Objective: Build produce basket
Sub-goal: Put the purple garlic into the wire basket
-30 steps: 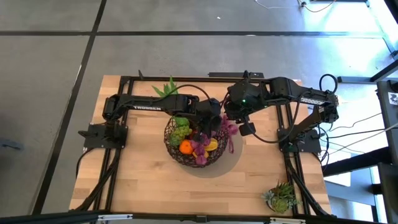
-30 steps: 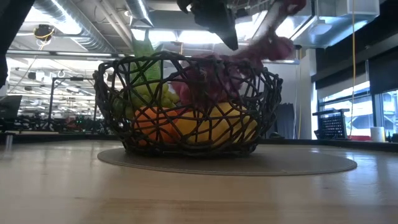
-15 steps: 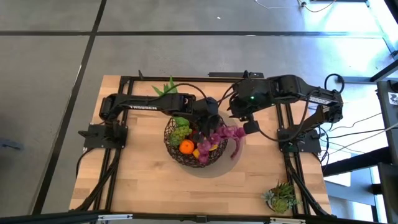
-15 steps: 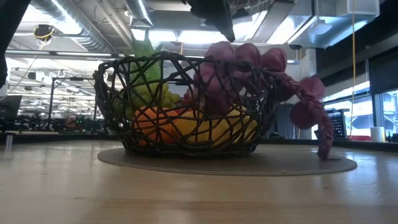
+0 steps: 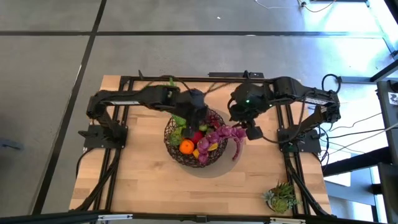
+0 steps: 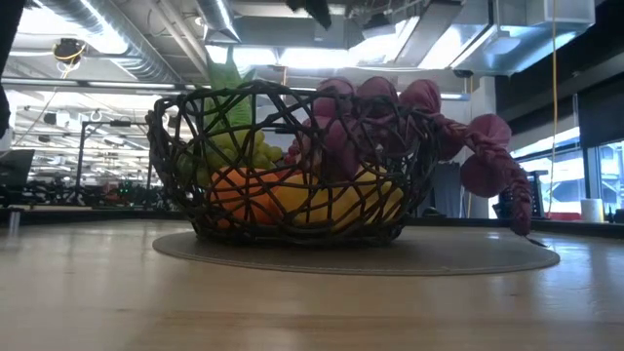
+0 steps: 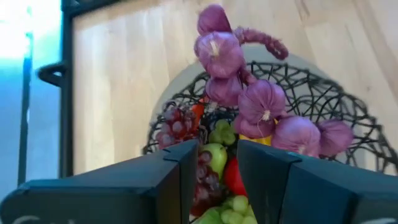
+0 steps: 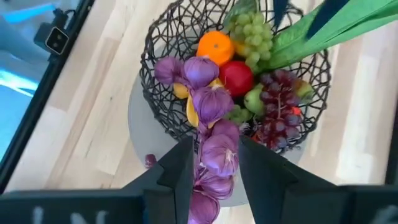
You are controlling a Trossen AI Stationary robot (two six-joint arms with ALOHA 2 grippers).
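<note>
My right gripper [image 5: 250, 132] empty, jaws parted, hovering just beside basket [image 5: 177, 152] rim. Purple garlic string [image 5: 225, 134] lies directly beneath, long axis running from basket interior out over rim onto mat. Right arm nearer. Left gripper [image 5: 197, 119] also empty, jaws parted, over basket.
</note>
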